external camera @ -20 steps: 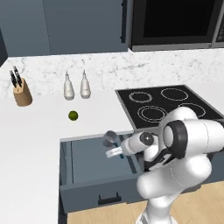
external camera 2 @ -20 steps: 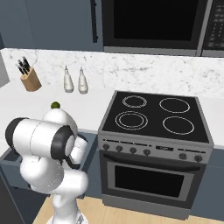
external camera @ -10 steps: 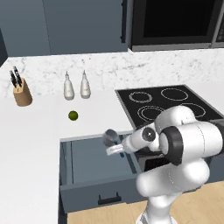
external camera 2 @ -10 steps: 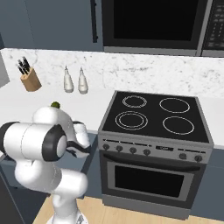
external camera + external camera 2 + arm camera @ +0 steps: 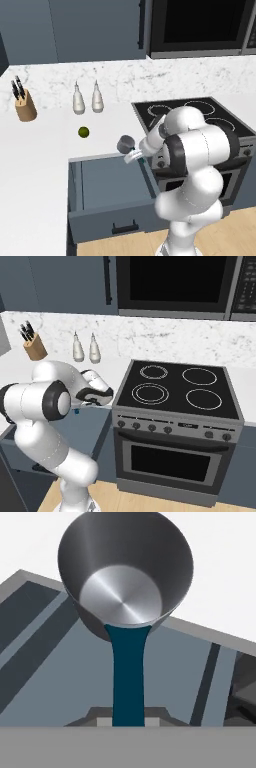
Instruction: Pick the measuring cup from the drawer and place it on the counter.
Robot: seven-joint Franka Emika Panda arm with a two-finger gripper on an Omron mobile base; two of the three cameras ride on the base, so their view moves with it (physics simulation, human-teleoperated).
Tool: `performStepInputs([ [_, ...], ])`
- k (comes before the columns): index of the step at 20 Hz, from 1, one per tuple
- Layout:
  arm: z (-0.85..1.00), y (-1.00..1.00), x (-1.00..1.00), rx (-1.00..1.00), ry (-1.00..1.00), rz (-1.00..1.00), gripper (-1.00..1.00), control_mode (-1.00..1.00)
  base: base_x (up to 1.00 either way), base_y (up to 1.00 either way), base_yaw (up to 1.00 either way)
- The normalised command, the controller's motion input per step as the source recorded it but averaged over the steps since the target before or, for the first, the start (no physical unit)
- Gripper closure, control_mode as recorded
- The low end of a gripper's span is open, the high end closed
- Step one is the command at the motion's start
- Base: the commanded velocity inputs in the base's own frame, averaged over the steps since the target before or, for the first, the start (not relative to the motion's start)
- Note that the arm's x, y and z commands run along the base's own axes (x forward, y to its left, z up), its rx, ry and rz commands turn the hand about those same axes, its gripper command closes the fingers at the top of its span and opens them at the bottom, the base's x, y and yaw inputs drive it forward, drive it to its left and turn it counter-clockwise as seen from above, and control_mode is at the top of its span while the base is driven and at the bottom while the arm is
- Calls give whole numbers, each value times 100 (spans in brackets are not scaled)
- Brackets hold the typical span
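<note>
The small grey metallic measuring cup (image 5: 125,144) with its teal-blue handle is hanging above the open slate-blue drawer's (image 5: 107,187) back edge, beside the white counter (image 5: 35,150). The two-finger gripper (image 5: 135,156) is pinching that thin handle; the cup could be swivelling or slipping free.
</note>
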Motion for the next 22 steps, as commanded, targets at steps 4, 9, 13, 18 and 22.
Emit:
performStepInputs([
  [4,36,0,7,-3,8,-1,100,-100,0,0,0],
  [9,38,0,53,0,9,-2,100,-100,0,0,0],
  [13,47,0,88,0,25,0,100,-100,0,0,0],
  [18,9,2,90,0,23,0,100,-100,0,0,0],
  [22,0,16,87,0,4,0,100,-100,0,0,0],
])
